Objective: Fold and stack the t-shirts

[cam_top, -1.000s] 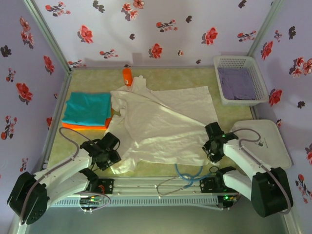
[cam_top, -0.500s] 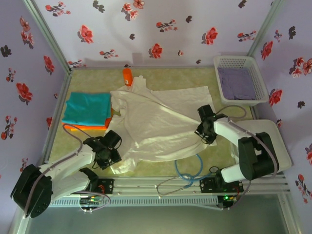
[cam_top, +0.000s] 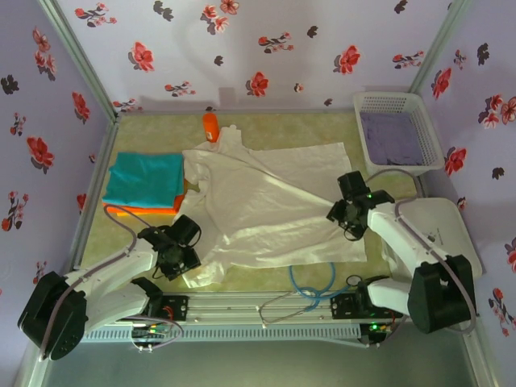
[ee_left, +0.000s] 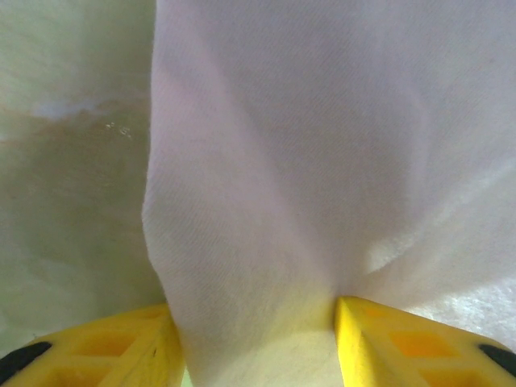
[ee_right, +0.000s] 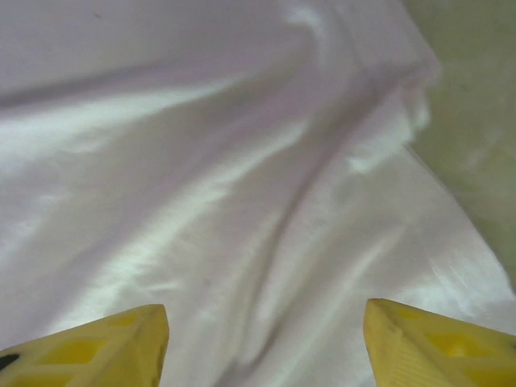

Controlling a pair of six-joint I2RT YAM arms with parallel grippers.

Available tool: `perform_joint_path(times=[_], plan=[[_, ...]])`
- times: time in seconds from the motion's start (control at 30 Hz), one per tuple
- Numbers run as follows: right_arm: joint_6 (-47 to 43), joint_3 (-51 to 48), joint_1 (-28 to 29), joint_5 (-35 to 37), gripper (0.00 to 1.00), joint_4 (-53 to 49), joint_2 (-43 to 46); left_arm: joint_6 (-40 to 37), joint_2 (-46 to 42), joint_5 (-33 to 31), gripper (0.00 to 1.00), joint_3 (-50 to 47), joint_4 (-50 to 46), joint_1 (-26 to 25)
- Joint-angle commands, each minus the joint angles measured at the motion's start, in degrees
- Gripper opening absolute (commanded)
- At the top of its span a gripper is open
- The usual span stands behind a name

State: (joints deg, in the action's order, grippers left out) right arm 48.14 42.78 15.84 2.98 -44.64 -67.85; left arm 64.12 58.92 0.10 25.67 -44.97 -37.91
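**Left claw half open at the white tee's near-left corner, right claw released**

Top view, 12 o'clock = far wall; reading near to far.

- 6 o'clock, near edge: blue cable [cam_top: 314, 282] looped on the table [cam_top: 322, 129], just in front of the tee's hem.
- 7 o'clock: your left gripper [cam_top: 182, 253] is half open over the white tee [cam_top: 274, 201] at its near-left corner; in the left wrist view the cloth [ee_left: 282, 161] runs down between the yellow fingers [ee_left: 105, 347], bare table to its left.
- 4 o'clock: your right gripper [cam_top: 342, 216] sits at the tee's right edge, released; in the right wrist view its fingers [ee_right: 97, 347] stand wide apart with the white cloth [ee_right: 201, 161] lying beyond them and nothing pinched between; you cannot tell whether the tips touch the fabric.
- Right of that arm: white board [cam_top: 451, 234] at the table's edge.
- Centre: the tee lies spread and wrinkled, collar end toward 11 o'clock.
- 9 o'clock: teal shirt [cam_top: 145, 177] folded flat on top of the orange shirt [cam_top: 129, 208]; the stack's right edge touches the tee.
- 12 o'clock: orange bottle [cam_top: 210, 126] upright, just beside the collar end.
- 2 o'clock: white basket [cam_top: 395, 97] holding a purple cloth [cam_top: 391, 137], apart from the tee.
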Motion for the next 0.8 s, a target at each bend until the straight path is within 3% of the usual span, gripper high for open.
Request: perform_joint_path(times=[0.0,0.3,0.53,0.77], plan=[[3.0,-3.7,-0.4,-0.1,0.6,-7.3,4.4,-1.6,0.8,-1.5,0.5,-1.3,7.9,0.6],[8.8,-10.9,-0.6,-1.4,0.57,-11.6,11.8,-1.8,0.8,-1.4,0.5,-1.0,7.5,0.6],[11.9,-13.8,0.0,-1.4,0.55,-7.5,11.5,-1.6,-1.0,-1.4,0.5,-1.3,6.1,0.6],[16.8,-14.2,1.4,-2.4,0.56,-6.5,11.1,-2.3,-1.7,-1.3,0.59,0.6,1.1,0.5]])
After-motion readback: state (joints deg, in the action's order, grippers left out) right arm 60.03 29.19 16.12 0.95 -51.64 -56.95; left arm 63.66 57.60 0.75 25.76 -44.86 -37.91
